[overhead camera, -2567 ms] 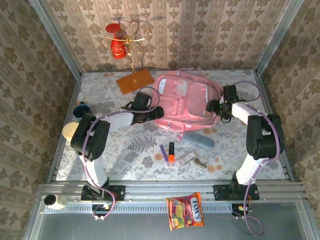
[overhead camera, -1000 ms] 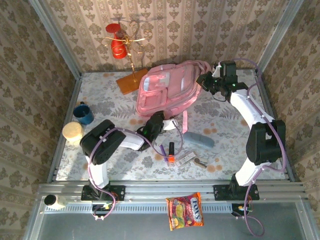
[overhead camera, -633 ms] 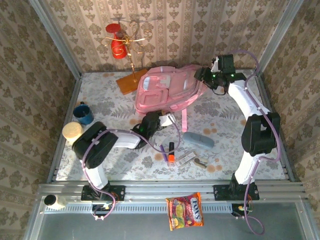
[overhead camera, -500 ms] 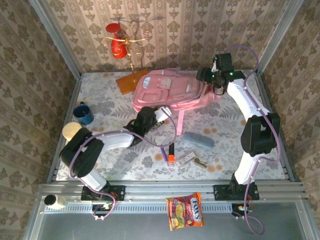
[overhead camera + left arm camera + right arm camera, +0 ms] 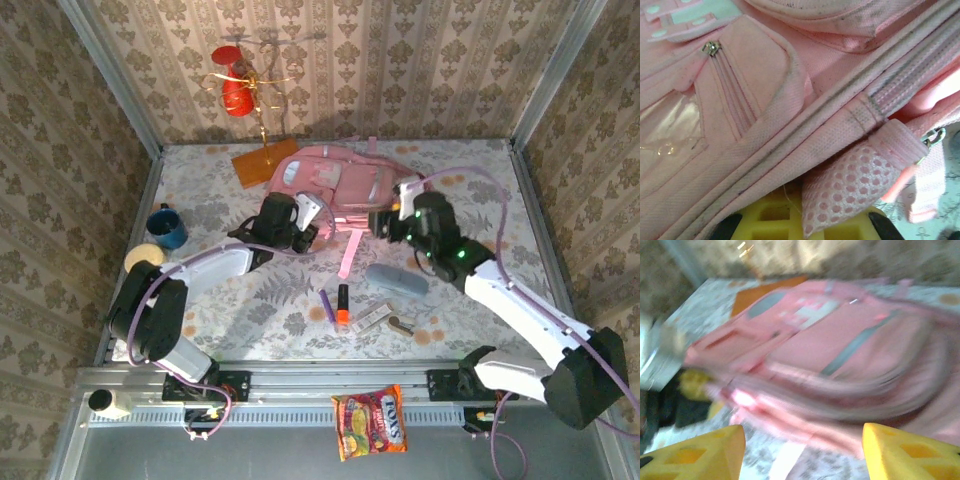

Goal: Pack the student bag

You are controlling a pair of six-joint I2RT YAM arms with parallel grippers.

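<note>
The student bag (image 5: 345, 185) is laid flat at the middle of the bench's (image 5: 270, 310) far edge, front pockets upward, with a pink strap (image 5: 347, 252) trailed toward the near edge. The left jaws are clenched at the bag's near left edge, where pink fabric and a mesh corner (image 5: 850, 185) are pinched between them. The right jaws are partly open and closing just off the bag's near right edge, with nothing seen between their yellow fingers (image 5: 695, 450); that wrist view is blurred.

Text: white brand word on orange snack pkt (image 5: 370, 421), reads approx. "TOYS"; too small to be sure.
</note>
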